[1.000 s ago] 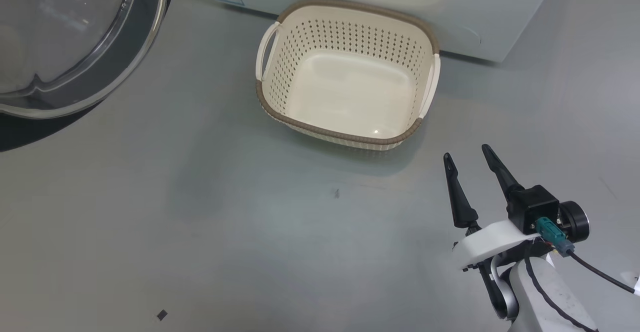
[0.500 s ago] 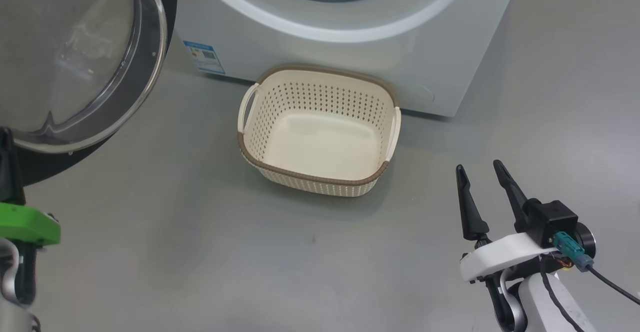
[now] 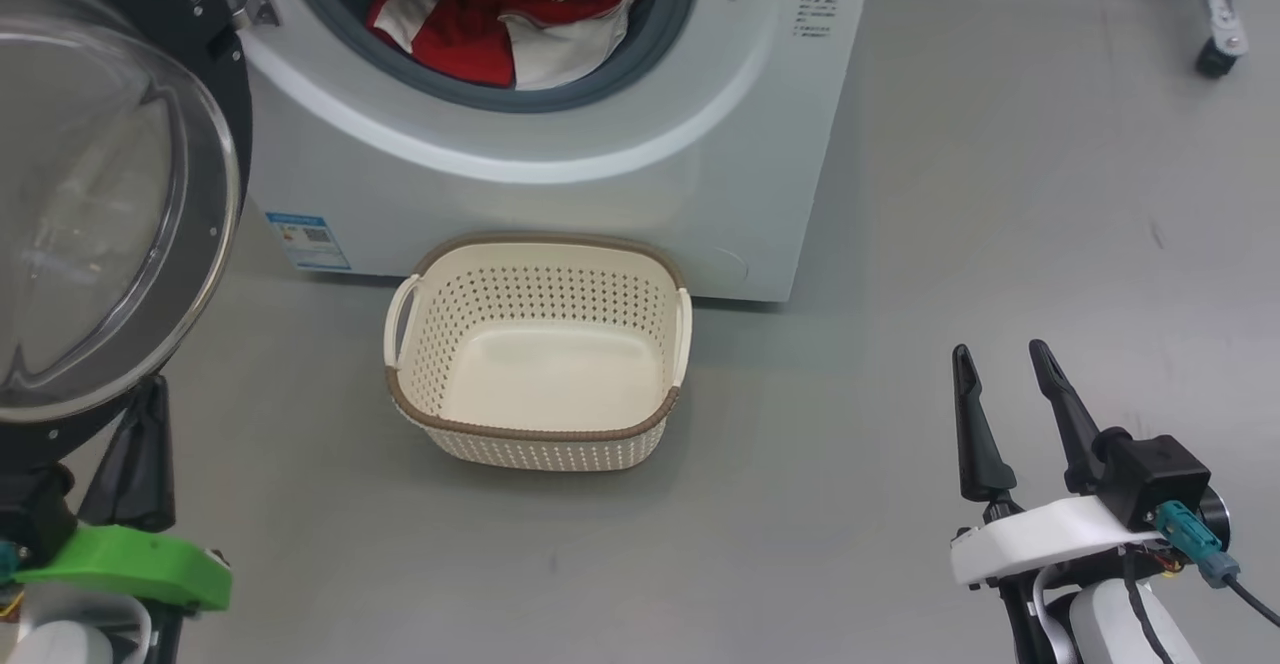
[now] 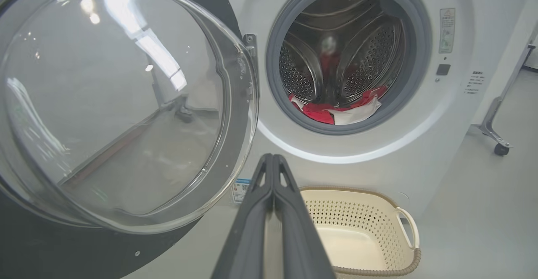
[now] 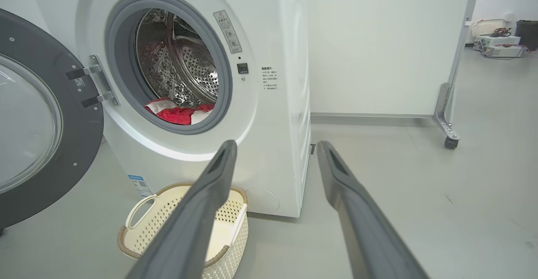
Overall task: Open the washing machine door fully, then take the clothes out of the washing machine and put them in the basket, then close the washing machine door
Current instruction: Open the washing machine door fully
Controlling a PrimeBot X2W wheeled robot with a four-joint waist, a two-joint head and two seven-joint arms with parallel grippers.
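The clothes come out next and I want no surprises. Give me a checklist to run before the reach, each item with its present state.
1. washing machine door swung clear of the drum: ok.
2. clothes lying at the drum's front edge: ok.
3. basket empty, on the floor before the washing machine: ok.
4. right gripper empty, jaws apart: ok.
5. left gripper ready to grasp: not ok, jaws shut.

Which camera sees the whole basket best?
The head view: it looks down on the whole basket, empty, in front of the washing machine. In the left wrist view the picture's edge cuts it off; in the right wrist view the right pincer's finger covers part.
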